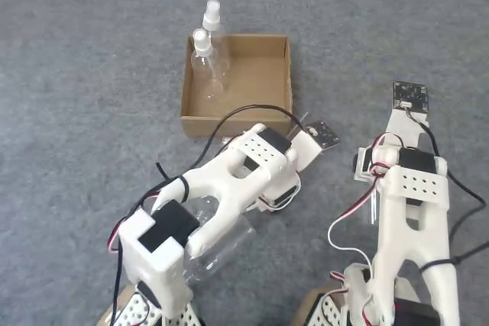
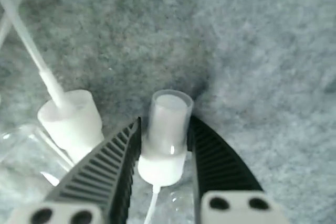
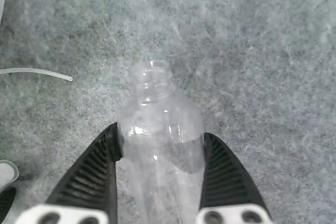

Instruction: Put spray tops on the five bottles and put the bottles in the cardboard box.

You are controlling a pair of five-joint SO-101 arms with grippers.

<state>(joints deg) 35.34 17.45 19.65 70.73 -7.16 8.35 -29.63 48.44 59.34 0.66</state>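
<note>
The left gripper (image 2: 164,121) is closed on a white plastic spray top with a clear cap (image 2: 167,124). Its black ribbed jaws press the top's two sides, and a thin tube leads out of the top's base. Just beside it a second white spray top (image 2: 71,121) lies on the grey felt-like table surface (image 2: 262,51), with its long translucent dip tube (image 2: 26,40) slanting away.

The right gripper (image 3: 160,135) is clamped on a clear plastic bottle with an open neck (image 3: 152,98). The jaws touch the bottle on both sides just below the shoulder. Near it a loose thin tube (image 3: 37,72) lies curved on the table.

In the high view the brown cardboard box (image 1: 200,125) sits toward the far side of the table, open at the top. Two clear bottles with white spray tops fitted stand upright at its far left corner. The nearer capped bottle (image 1: 208,74) is inside against the left wall, and the farther capped bottle (image 1: 215,32) is right at the back corner (inside or just behind the wall, I cannot tell). Beneath the left arm (image 1: 229,188) some uncapped clear bottles (image 1: 225,246) lie on the table, well apart from the box. The right arm (image 1: 412,196) stands beside it, to the right of the box
</note>
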